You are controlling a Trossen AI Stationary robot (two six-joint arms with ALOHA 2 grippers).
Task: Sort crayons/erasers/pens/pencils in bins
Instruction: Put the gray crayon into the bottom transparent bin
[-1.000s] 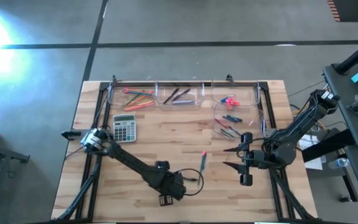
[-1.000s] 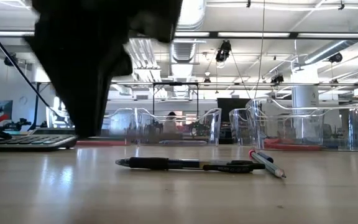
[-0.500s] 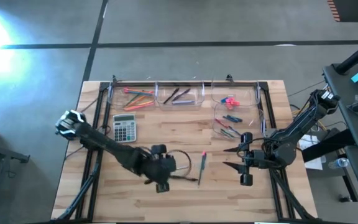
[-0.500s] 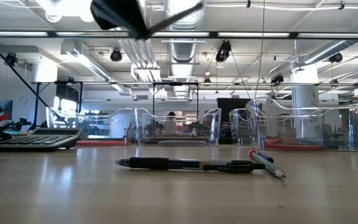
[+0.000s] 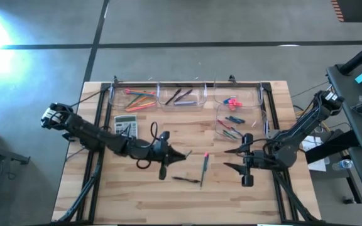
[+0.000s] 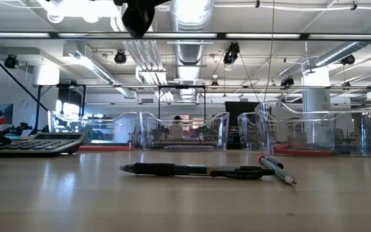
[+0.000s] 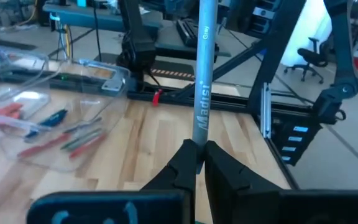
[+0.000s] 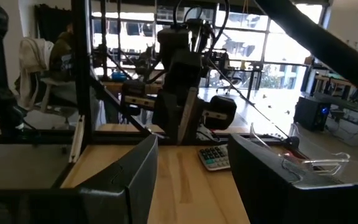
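Observation:
My left gripper [image 5: 171, 154] hangs above the middle of the table, pointing toward the right edge, shut on a grey pen [image 7: 202, 74]. On the wood near it lie a black pen [image 6: 192, 170] and a pencil [image 6: 277, 169] with a pink end, both flat on their sides. My right gripper [image 5: 236, 158] hovers open over the table's right part, holding nothing. Three clear bins [image 5: 181, 96] line the far edge, and one more bin [image 5: 237, 122] stands at the right. Each of them holds some sticks or small pieces. My left gripper pinches the grey pen near one end [image 7: 197, 148] between its two fingertips. The long rest of the pen sticks out beyond the fingers. The pen is lifted clear of the table.
A grey calculator [image 5: 126, 125] lies at the left, in front of the far-left bin. Black frame rails [image 5: 272, 113] run along the table's left, right and far sides. Bare wood lies along the near edge.
My left gripper has risen from low near the table's near edge and gone toward the far edge. It has tipped from pointing down to about level, staying shut. My right gripper has kept still, and the black pen and the pencil have stayed where they were.

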